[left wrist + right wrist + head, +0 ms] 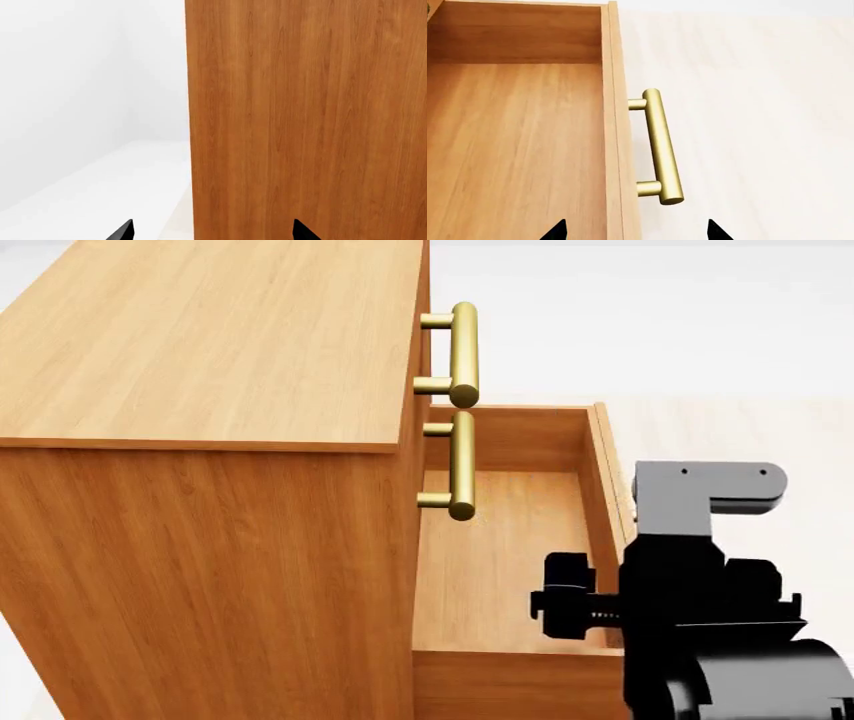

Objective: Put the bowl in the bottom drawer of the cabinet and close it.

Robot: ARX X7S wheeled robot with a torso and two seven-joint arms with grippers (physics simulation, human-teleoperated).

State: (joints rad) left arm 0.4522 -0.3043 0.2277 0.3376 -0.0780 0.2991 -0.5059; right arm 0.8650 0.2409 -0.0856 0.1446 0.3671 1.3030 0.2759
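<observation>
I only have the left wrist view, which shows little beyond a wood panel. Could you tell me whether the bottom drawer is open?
Observer: Yes. In the head view the bottom drawer stands pulled well out from the cabinet.
Operator: Thank you. Is the bowl inside it?
Observer: No. The part of the drawer's floor that shows is bare, and the bowl appears in no view.
Operator: And where is the right gripper, please?
Observer: The right gripper is open and holding nothing. In its own wrist view it looks down over the drawer's front wall, with the brass handle just ahead of it.
</observation>
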